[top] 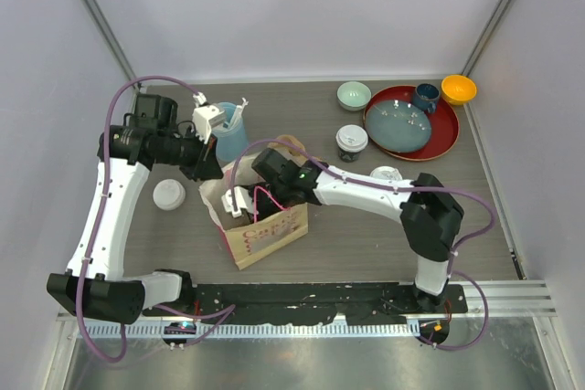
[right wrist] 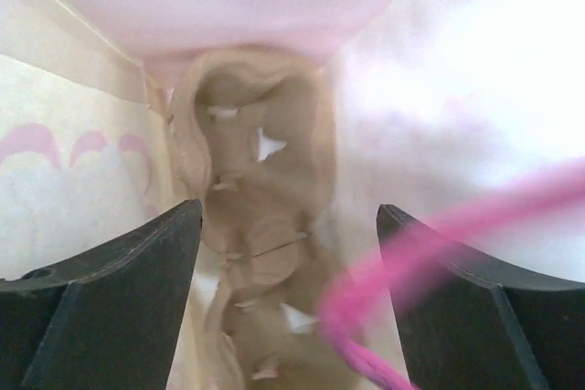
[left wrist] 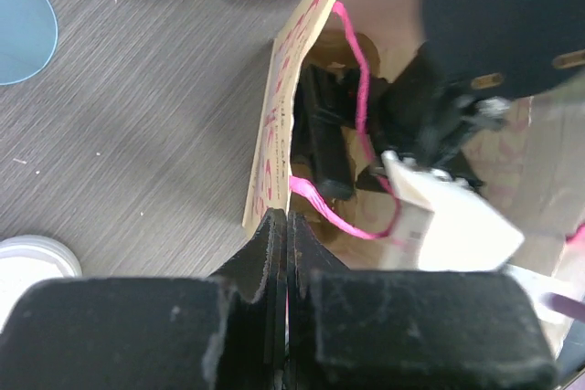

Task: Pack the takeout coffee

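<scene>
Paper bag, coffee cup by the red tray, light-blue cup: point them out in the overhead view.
paper bag (top: 271, 234): overhead view, printed side.
coffee cup (top: 351, 138): overhead view, white lid.
light-blue cup (top: 231, 140): overhead view, its side wall.

Left arm (top: 114, 207) rises from its base, elbow bent, forearm reaching right; left hand (left wrist: 281, 226) has its fingers pressed together; right arm (top: 366, 191) stretches leftward, wrist tipped down; right hand (right wrist: 288, 244) has its fingers spread wide apart.

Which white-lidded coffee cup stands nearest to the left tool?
The cup left of the paper bag, alone on that side; the others stand right of the bag.
</scene>
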`<state>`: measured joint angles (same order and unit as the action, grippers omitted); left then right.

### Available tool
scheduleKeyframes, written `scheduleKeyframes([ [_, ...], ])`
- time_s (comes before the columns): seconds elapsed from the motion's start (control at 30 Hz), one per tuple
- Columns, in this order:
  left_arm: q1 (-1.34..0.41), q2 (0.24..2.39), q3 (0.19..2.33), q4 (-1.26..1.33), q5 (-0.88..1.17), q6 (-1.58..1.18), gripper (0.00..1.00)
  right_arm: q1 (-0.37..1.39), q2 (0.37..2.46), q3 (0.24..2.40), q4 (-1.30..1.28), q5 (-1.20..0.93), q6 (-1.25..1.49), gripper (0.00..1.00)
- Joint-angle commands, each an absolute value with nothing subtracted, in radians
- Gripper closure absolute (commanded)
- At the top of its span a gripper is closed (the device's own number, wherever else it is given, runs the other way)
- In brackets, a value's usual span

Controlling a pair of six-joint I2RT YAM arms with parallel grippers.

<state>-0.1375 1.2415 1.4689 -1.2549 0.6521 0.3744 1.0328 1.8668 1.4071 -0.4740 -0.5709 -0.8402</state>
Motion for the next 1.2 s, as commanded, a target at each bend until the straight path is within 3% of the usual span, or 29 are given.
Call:
scheduleKeyframes([
  [0.0, -0.137, 1.235, 1.467, -1.249, 0.631, 0.387, 1.0, 1.039, 1.706, 1.401, -0.313, -0.617, -0.753, 0.16],
  [0.33, -0.137, 1.232, 1.46, -1.244, 0.614, 0.385, 1.0, 1.037, 1.615, 1.364, -0.177, -0.637, -0.718, 0.14],
  [0.57, -0.137, 1.227, 1.453, -1.247, 0.637, 0.385, 1.0, 1.038, 1.65, 1.307, -0.15, -0.523, -0.735, 0.14],
  [1.17, -0.137, 1.215, 1.477, -1.235, 0.661, 0.357, 1.0, 1.039, 1.488, 1.339, 0.087, -0.496, -0.482, 0.13],
])
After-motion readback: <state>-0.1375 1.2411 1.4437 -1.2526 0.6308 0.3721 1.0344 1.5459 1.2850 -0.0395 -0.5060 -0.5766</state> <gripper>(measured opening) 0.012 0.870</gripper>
